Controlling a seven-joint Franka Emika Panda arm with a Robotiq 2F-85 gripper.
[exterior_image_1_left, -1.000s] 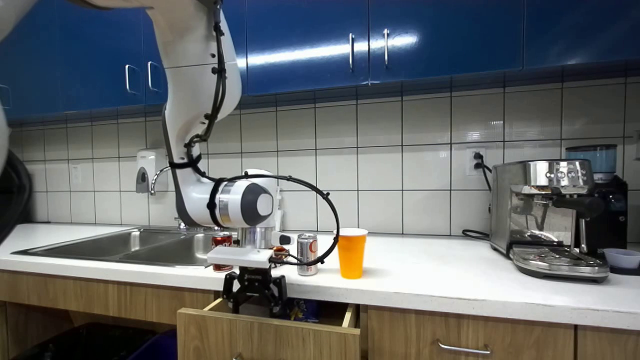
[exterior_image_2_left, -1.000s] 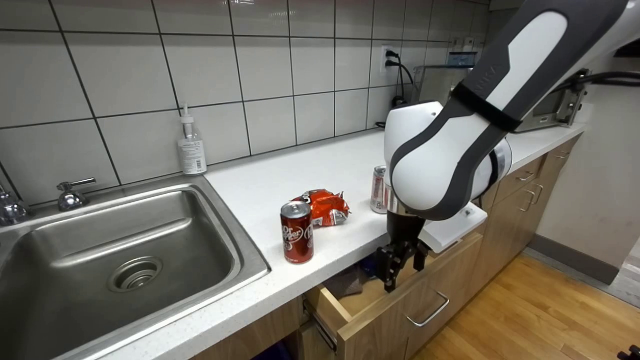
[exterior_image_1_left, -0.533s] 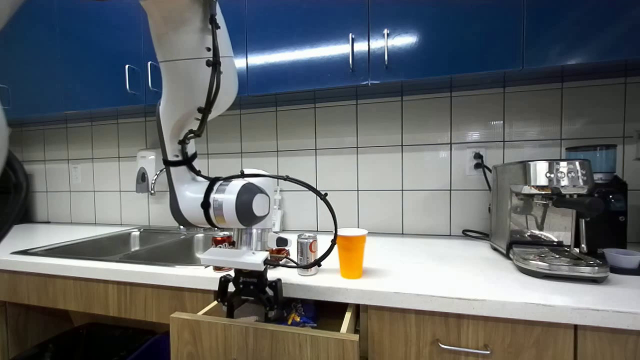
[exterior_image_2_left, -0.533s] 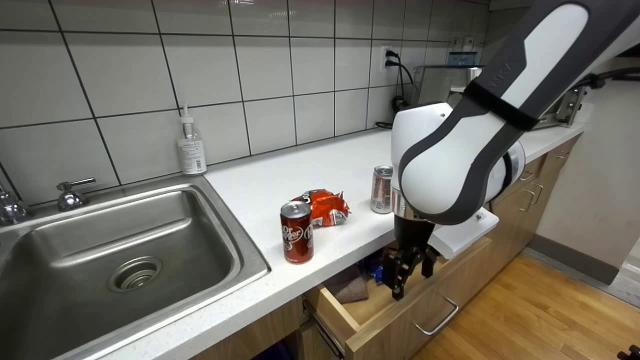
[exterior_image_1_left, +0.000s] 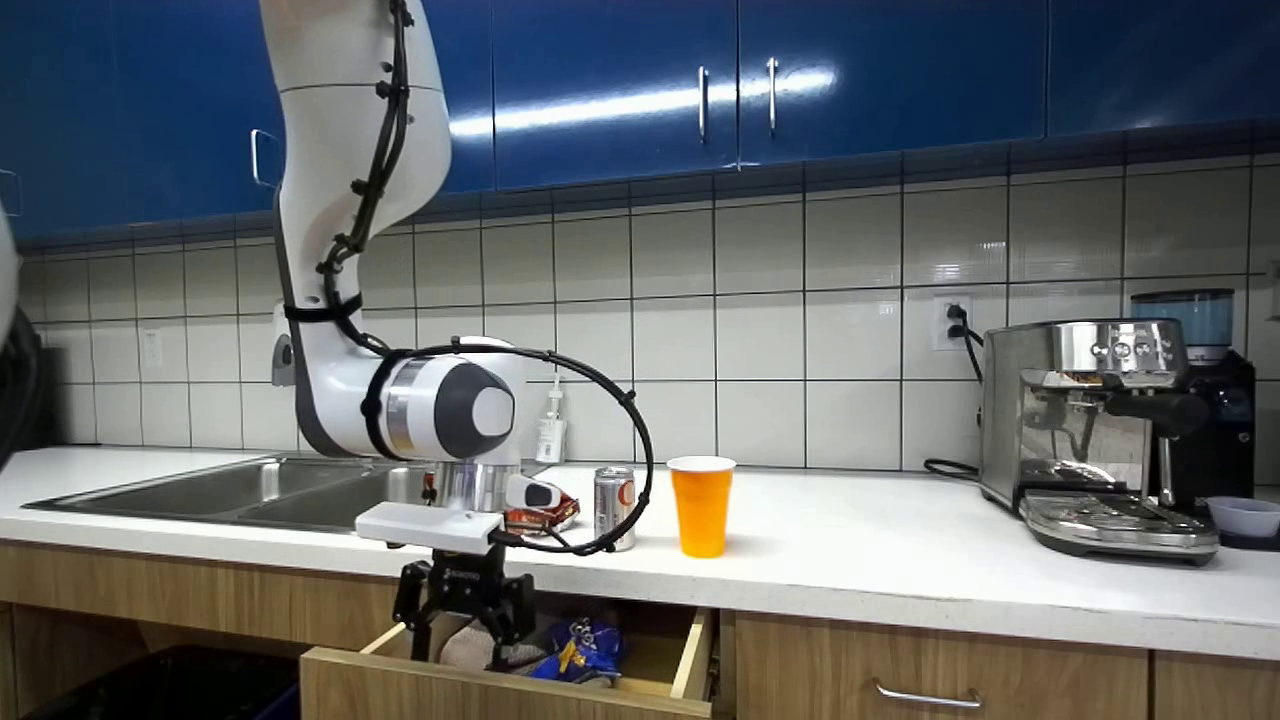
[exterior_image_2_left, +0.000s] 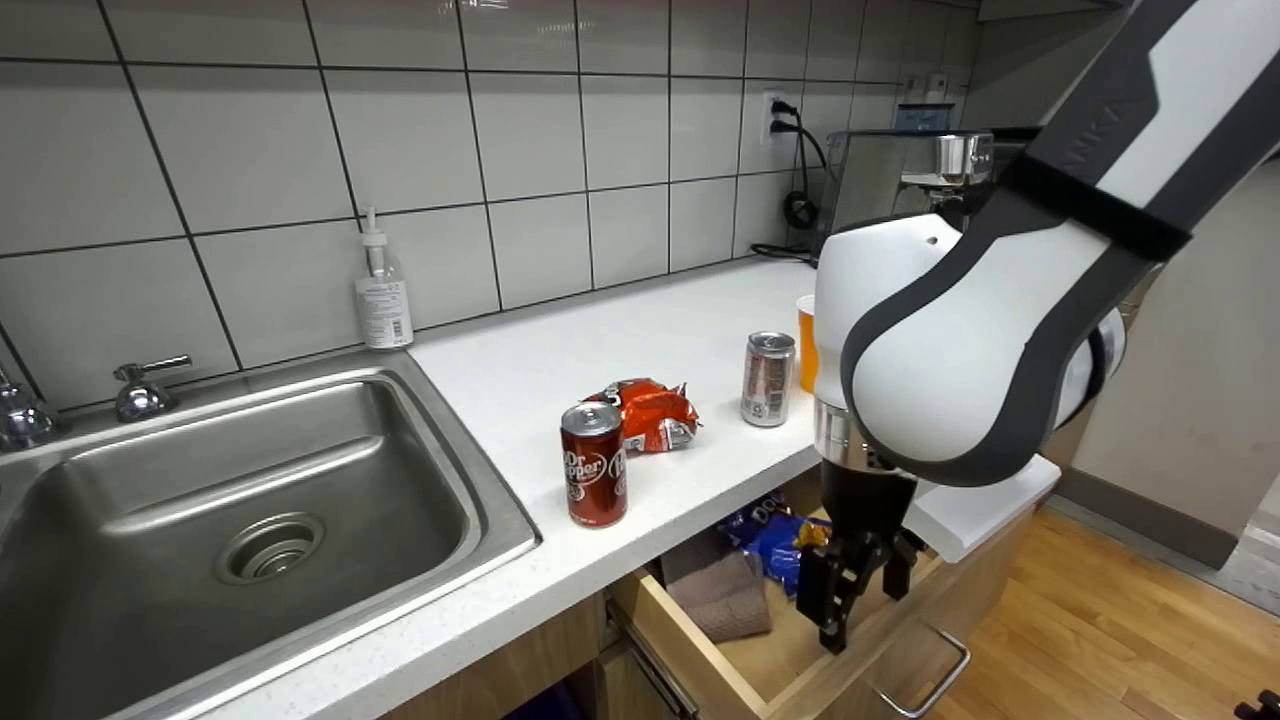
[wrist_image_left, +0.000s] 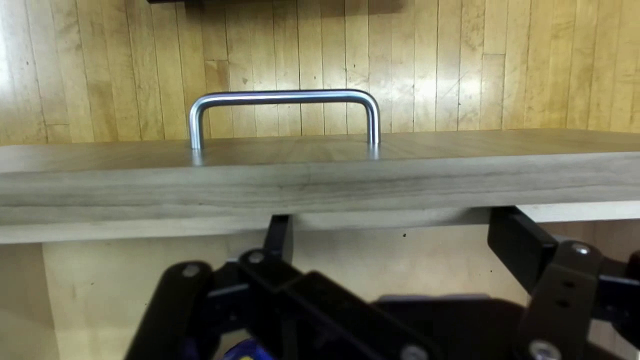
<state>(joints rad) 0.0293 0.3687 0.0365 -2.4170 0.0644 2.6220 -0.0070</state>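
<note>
The light-brown wood-grain drawer stands open beneath the white table, its long front panel roughly parallel to the table's edge and facing away from the tiled wall; the black two-fingered hand points down inside it, spread wide, tips just behind the panel, contact unclear. The panel carries a silver bar handle, and a brown cloth-like piece and a shiny blue bag lie within.
</note>
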